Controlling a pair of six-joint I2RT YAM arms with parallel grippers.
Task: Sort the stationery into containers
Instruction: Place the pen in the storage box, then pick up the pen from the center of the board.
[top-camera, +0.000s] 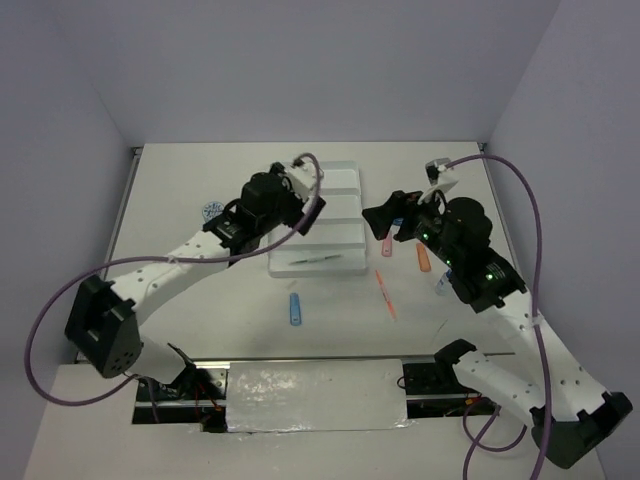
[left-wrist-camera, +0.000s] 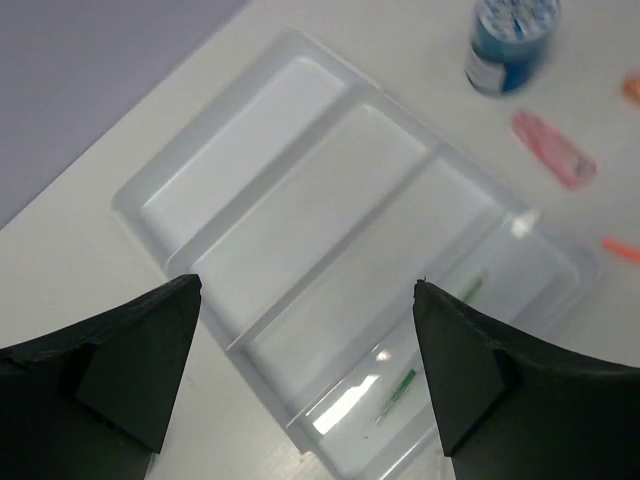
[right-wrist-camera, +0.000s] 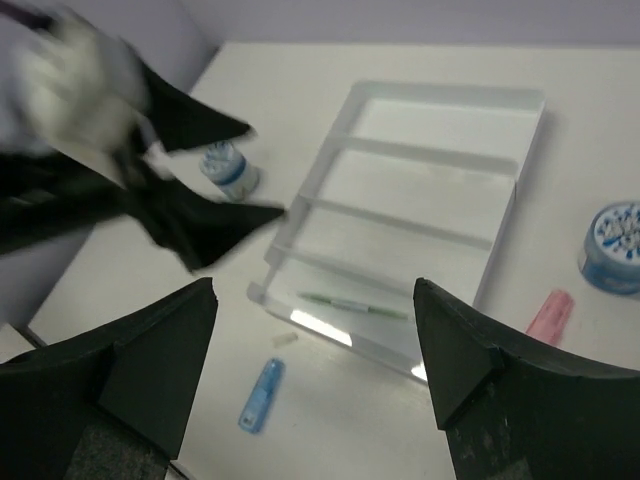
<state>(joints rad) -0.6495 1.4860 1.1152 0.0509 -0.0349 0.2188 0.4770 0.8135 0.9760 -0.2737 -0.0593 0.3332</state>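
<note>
Hovering above the white tray, the left pincer stands wide apart and empty. The right pincer, right of the tray in the top view, is also spread, gripping nothing. A grey-green pen lies in the tray's lowest compartment. On the bench, a blue stick lies below the tray, an orange pen lower right, a pink stick and an orange stick right, a patterned tub left.

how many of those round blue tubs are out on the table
2. One round tub stands left of the tray. The other tub stands right of it, next to the pink stick. Others may be hidden from view.
</note>
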